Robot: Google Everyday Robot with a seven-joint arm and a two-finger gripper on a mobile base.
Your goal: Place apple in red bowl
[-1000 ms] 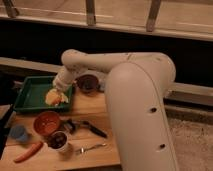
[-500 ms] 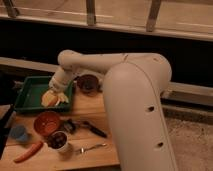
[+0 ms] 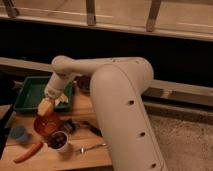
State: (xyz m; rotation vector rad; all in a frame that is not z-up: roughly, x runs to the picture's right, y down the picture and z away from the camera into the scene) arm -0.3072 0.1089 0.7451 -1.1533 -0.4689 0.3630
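— Wooden counter (image 3: 95, 155) under a dark window wall, green tray (image 3: 30, 92) at the back left corner. Where's the gripper?

— Gripper (image 3: 50, 102) hanging over the tray's front edge, toward the left side of the counter, clenched on the apple (image 3: 45, 106).

— And the red bowl (image 3: 46, 125)?

— Directly below and a touch toward the front edge. Apple above its back rim, not yet inside; hard to say whether touching.

— So the move?

— Probably a short drop forward and down, then release. White cup (image 3: 60, 141) just beside the bowl's front right, carrot (image 3: 27, 151) near the front left corner.
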